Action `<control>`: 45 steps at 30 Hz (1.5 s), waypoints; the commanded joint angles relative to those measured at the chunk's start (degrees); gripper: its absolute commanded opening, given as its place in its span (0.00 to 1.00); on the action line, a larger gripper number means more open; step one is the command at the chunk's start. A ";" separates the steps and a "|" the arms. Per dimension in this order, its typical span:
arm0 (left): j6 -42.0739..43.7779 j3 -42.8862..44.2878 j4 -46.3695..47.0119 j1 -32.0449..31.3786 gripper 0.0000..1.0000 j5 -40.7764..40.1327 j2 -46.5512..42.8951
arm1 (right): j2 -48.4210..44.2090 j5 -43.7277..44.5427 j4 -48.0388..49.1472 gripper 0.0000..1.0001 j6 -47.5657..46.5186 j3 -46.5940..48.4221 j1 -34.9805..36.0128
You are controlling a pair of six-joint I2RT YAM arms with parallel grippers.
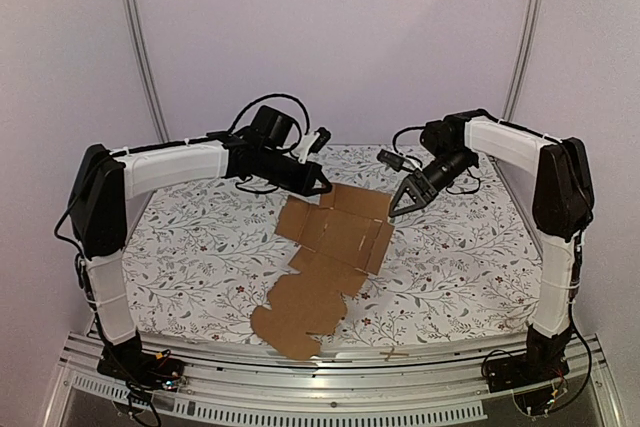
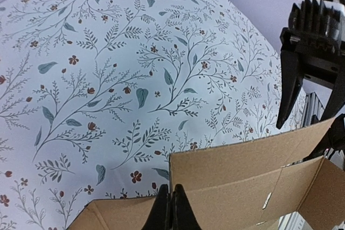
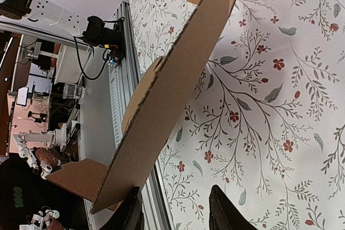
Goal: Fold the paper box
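The paper box lies mostly flat as an unfolded brown cardboard sheet in the middle of the flowered tablecloth. It runs from a rounded flap near the metal rail at the near edge to a set of panels farther back. Its back panels are lifted off the cloth.

The left claw is at the back left corner of the sheet. In its wrist view the fingers are pressed together right at the edge of a raised panel. I cannot tell whether any cardboard is caught between them.

The right claw is at the sheet's back right edge, with its jaws spread. In its wrist view only cloth shows between the fingers, and a tilted cardboard flap stands just beside the left one.

A dark garment at that view's lower left edge carries green print too small to read.
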 commanded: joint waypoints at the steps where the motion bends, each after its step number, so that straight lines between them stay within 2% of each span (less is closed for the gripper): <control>1: -1.22 -1.18 1.49 0.05 0.00 -0.24 -0.34 | -0.63 -2.48 -1.49 0.40 -0.88 1.45 0.59; 8: -5.38 -4.24 3.52 0.00 0.00 -6.45 -2.45 | -2.01 -3.76 -4.86 0.44 -1.03 2.39 0.61; 12: -7.47 -5.22 4.86 -0.29 0.00 -6.95 -3.76 | -2.44 -4.06 -2.53 0.46 1.45 2.91 0.61; 17: -7.97 -5.16 5.01 -1.20 0.00 -7.35 -4.12 | -1.67 3.64 5.09 0.43 12.28 4.22 0.62; 23: -10.42 -6.54 4.96 -1.75 0.00 -9.46 -5.44 | -0.50 14.68 9.08 0.41 17.71 5.22 0.60; 27: -12.39 -7.89 4.96 -1.83 0.00 -11.72 -6.67 | -2.33 16.79 9.88 0.41 16.42 5.14 0.36; 33: -12.91 -9.56 7.09 -2.78 0.00 -12.01 -8.29 | -3.97 21.84 15.38 0.53 14.72 5.82 -0.97; 41: -12.95 -10.31 7.97 -3.14 0.00 -12.62 -8.69 | 2.72 19.42 16.91 0.58 14.42 9.70 -0.67; 45: -13.15 -10.62 8.27 -3.16 0.00 -12.98 -8.71 | 3.62 18.51 16.94 0.57 14.07 9.58 -0.27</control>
